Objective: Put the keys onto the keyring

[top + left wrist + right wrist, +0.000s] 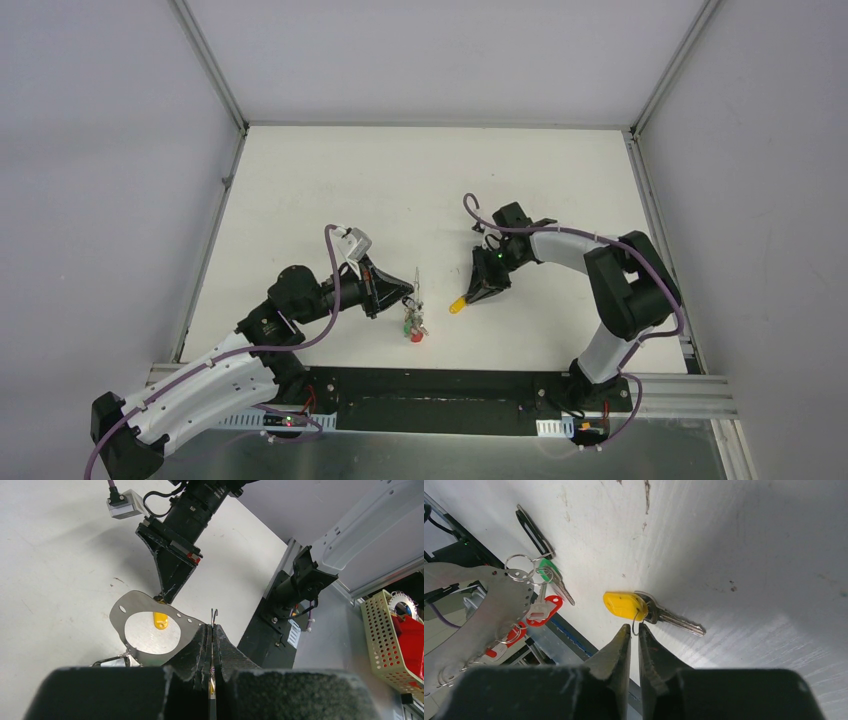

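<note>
1. Your right gripper (635, 628) points down at the table (330, 180). Its jaws stand almost together, with the small ring (640, 617) of the yellow-tagged key (626, 605) in the slit between them. They are parting slightly, not pinching that ring.
2. The yellow-tagged key lies flat on the table, just ahead of those tips. Its long axis runs across the jaws, tag end toward the keyring (125, 605) and blade pointing away from it.
3. Your left gripper (212, 629) is clenched tight on a thin metal edge. That edge looks like part of the keyring, a flat grey loop with small holes along its rim, held up off the table.
4. Other keys (544, 611), with red and green tags, hang from that rim by their small rings.
5. The coming move turns on one relation: the keyring is to the left of the yellow-tagged key, near but not touching. The right arm is the nearer one, so I judge it should lift the key by its ring and carry it left to the rim.
6. The only container is a perforated basket (375, 625) beyond the table edge, holding a red object (407, 640). It looks to play no part in this task.
</note>
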### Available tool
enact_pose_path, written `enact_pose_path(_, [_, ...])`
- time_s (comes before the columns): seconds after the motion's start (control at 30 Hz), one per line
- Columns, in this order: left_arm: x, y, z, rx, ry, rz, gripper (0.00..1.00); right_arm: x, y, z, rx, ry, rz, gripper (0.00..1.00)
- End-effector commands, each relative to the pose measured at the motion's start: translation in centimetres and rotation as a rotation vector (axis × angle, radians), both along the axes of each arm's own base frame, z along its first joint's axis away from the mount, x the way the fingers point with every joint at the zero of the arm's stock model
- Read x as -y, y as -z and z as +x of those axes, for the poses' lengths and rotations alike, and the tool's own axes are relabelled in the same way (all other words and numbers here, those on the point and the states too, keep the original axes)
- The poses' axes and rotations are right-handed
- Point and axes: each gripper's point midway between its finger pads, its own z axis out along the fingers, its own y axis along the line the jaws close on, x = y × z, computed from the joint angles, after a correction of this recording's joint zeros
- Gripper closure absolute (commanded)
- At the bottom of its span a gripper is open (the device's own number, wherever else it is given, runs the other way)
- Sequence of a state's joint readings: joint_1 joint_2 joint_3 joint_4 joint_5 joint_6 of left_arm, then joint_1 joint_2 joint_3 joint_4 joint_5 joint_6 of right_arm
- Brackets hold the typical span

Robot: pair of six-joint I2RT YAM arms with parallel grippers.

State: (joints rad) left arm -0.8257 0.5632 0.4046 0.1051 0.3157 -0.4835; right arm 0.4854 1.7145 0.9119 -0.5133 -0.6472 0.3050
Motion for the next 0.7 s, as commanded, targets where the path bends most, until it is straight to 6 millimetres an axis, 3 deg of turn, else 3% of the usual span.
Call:
enact_pose_path(0.0, [0.2, -2.6, 0.0, 0.05, -0.001, -0.079, 1.0, 0.1, -0.6, 0.4, 0.044, 0.003, 0.014, 0.84])
enact_pose_path(0.27, [0.2, -2.7, 0.0, 0.052, -0.002, -0.08, 1.0, 0.2, -0.3, 0.5, 0.045, 0.001, 0.005, 0.79])
enact_pose_path(0.67, [0.2, -2.7, 0.0, 0.052, -0.001, -0.08, 1.0, 0.4, 0.8, 0.7, 0.054, -0.022, -0.014, 0.96])
